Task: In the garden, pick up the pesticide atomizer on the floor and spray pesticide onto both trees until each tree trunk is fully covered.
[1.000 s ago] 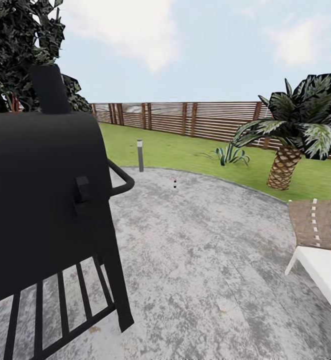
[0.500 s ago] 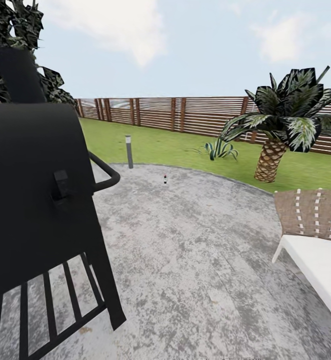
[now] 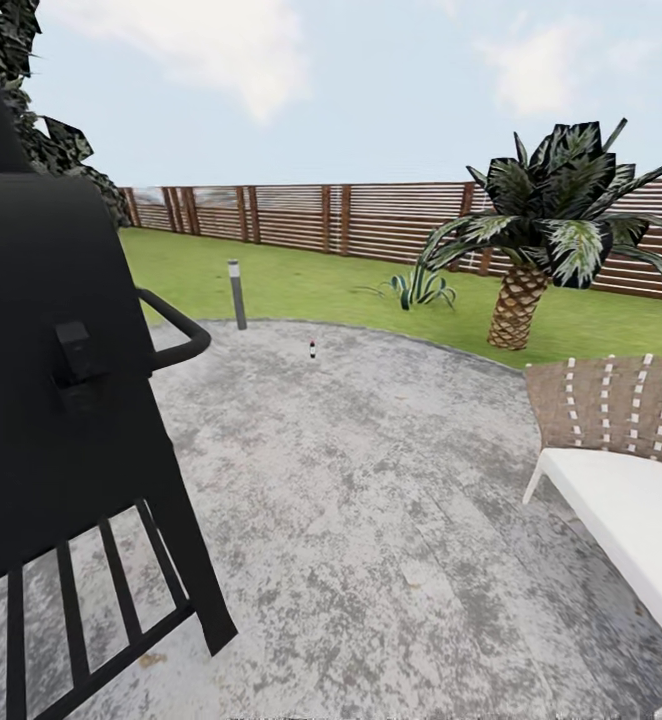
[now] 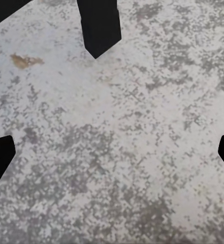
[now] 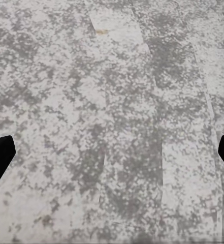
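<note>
The pesticide atomizer (image 3: 312, 349), a tiny dark bottle with a red top, stands upright far ahead on the grey concrete floor (image 3: 371, 500), close to where the paving meets the garden lawn (image 3: 301, 285). Both trees are in view. In the left wrist view my left gripper (image 4: 112, 155) hangs over bare concrete, its black fingertips (image 4: 0, 157) wide apart with nothing between them. My right gripper (image 5: 112, 152) is likewise open over the paving, its fingertips (image 5: 0, 155) at the picture's edges.
A big black grill (image 3: 51, 400) stands close at the left, and one of its legs (image 4: 99, 25) is near my left gripper. A white lounger with a woven cushion (image 3: 611, 470) is at the right. Beyond stand a bollard light (image 3: 237, 294), a short palm (image 3: 531, 260) and a slat fence (image 3: 371, 215).
The whole head picture has slid left and slightly up, so the camera has moved. The grill reaches less far across the view and more of the lounger shows. Nothing in the scene itself has shifted.
</note>
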{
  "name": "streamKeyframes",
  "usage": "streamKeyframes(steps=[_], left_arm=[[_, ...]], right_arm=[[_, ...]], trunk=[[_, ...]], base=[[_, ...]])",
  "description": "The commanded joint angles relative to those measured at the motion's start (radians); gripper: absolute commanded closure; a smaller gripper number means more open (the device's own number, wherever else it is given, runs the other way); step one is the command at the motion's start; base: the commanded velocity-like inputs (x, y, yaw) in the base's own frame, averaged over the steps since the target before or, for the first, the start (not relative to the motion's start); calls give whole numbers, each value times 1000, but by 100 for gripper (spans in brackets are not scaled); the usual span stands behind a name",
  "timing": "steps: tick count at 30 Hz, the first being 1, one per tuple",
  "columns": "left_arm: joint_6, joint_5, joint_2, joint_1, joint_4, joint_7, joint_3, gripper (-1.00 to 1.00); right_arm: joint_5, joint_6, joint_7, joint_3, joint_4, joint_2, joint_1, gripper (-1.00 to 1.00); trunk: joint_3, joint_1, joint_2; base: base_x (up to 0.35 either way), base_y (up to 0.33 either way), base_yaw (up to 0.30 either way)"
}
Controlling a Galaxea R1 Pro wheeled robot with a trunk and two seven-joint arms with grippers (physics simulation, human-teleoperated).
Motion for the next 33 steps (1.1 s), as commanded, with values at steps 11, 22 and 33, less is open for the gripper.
streamKeyframes(steps=[11, 22, 33], left_arm=[[0, 1, 1, 0, 0, 5, 2, -100], [0, 2, 3, -1, 0, 12, 5, -100], [0, 2, 4, -1, 0, 12, 5, -100]], right_arm=[[0, 0, 0, 0, 0, 0, 0, -100], [1, 0, 0, 0, 0, 0, 0, -100], [0, -1, 1, 0, 0, 0, 0, -100]], trunk=[[-52, 42, -77], [-103, 84, -154], [-154, 127, -231]], base=[[0, 0, -113], [0, 0, -103], [0, 0, -149]])
